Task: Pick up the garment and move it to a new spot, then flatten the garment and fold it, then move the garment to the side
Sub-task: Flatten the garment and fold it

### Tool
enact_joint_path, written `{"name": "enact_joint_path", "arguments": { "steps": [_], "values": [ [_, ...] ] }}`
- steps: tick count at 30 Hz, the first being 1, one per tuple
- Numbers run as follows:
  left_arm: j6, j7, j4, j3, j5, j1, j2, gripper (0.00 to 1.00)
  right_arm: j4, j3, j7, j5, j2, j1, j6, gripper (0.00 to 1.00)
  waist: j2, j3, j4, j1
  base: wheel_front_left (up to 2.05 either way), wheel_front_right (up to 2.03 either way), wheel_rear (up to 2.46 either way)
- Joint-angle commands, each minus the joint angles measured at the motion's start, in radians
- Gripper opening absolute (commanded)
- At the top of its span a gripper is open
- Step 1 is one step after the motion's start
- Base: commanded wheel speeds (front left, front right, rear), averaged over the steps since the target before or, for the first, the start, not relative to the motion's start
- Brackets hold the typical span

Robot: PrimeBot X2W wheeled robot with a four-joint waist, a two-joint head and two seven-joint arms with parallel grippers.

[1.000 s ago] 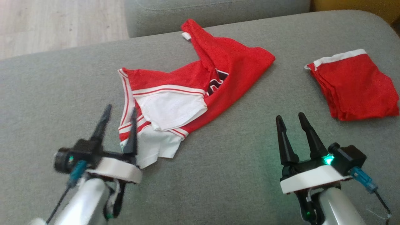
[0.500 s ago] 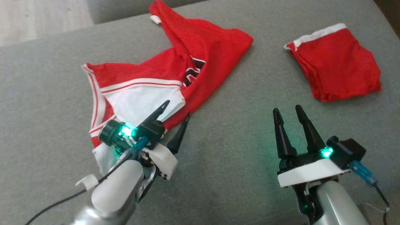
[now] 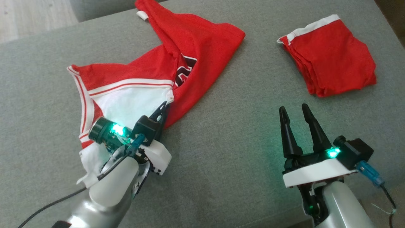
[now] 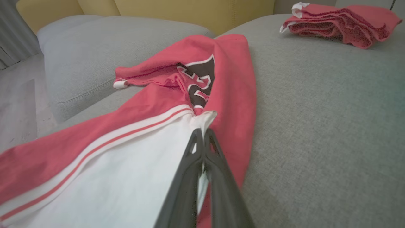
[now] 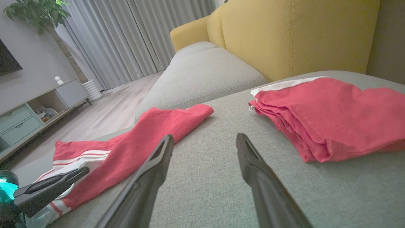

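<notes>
On the grey sofa (image 3: 237, 152) lies a crumpled red and white jersey (image 3: 202, 41). To the right of the jersey, well apart, is a folded red garment (image 3: 335, 60). The left fingers (image 3: 160, 114) are closed on the jersey's white edge. The right fingers (image 3: 286, 133), right of the jersey, stand open and empty.

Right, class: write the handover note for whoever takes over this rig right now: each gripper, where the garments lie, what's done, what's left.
Left gripper: shut on the white edge of the red-and-white jersey.
Right gripper: open, empty, over the grey cushion.
Jersey lies crumpled on the cushion, left of centre; a folded red garment sits at the far right.
Done: jersey gripped. Left: lift it, move it to a new spot, flatten, fold, set aside.
</notes>
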Motion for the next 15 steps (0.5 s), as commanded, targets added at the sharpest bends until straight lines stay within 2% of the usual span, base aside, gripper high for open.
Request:
{"name": "enact_joint_path", "arguments": {
  "steps": [1,9,12,15],
  "values": [
    [0.003,-0.019,-0.022,0.042,-0.012,-0.051,0.01,0.0,-0.022,0.017,-0.011,-0.001,-0.002,-0.019,-0.001,1.0,0.0,-0.011,0.009,-0.0001,0.0,0.0,0.0],
    [0.011,-0.048,-0.063,0.07,-0.036,-0.06,0.03,0.0,-0.009,0.02,-0.011,-0.006,-0.002,-0.014,-0.001,1.0,0.0,-0.045,0.028,-0.0001,0.0,0.0,0.0],
    [0.003,-0.036,-0.099,0.108,-0.053,-0.106,0.075,0.0,-0.008,0.02,-0.011,-0.004,-0.002,-0.017,-0.001,1.0,0.0,-0.049,0.032,-0.0001,0.0,0.0,0.0],
    [-0.016,0.002,-0.124,0.148,-0.053,-0.2,0.151,0.0,-0.013,0.025,-0.011,-0.001,-0.002,-0.021,-0.001,1.0,0.0,-0.039,0.027,-0.0001,0.0,0.0,0.0]
  ]
}}
